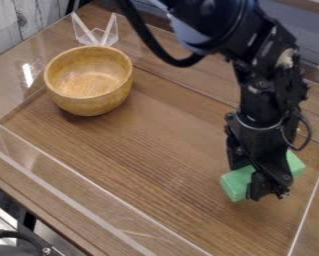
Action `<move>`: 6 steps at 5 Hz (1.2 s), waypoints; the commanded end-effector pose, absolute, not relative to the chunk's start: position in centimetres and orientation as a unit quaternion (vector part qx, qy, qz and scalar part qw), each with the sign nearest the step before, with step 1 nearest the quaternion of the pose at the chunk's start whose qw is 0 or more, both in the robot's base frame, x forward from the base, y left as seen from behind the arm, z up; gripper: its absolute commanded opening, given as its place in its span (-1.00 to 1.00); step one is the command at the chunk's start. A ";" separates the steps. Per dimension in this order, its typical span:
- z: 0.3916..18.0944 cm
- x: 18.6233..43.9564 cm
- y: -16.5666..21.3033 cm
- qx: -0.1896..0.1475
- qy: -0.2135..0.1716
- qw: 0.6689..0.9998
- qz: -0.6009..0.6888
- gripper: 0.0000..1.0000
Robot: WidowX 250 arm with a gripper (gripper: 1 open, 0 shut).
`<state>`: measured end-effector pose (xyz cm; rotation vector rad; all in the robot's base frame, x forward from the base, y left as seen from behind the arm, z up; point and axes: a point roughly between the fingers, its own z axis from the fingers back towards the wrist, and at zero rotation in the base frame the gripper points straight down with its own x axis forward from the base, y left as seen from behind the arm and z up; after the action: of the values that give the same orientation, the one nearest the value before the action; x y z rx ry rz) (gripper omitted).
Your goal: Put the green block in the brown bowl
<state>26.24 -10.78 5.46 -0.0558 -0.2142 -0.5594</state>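
Where the arm reaches down: near right of the bench.
Bench: dark wood grain, edged by clear low walls.
Room: pale wall at far left; little else shows.
Bowl: far left, upright, empty.
Tool: pointing down, clamped on the block.
Block: green, at bench level, its middle hidden by the tool.
Fingertips: dark, hard to separate.

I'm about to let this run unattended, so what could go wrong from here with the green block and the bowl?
The gripper is shut on the green block near its middle, low over the table; if the hold is shallow, the block might slip or twist on lifting. The brown bowl sits far across the table, so a long carry gives more chance of dropping it. A release onto the bowl's thick rim could bounce the block out.
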 end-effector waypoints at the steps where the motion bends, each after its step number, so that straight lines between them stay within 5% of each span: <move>1: 10.0 26.8 -10.6 -0.012 -0.143 0.957 -0.252 -1.00; 3: 16.5 28.4 -3.4 0.029 -0.171 0.973 -0.150 -1.00; 4: 17.9 28.4 -0.1 0.042 -0.165 0.979 -0.112 -1.00; 6: 17.8 27.4 -4.6 0.021 -0.161 0.973 -0.163 -1.00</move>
<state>27.27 -4.63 16.43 0.0399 -0.2743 -0.3325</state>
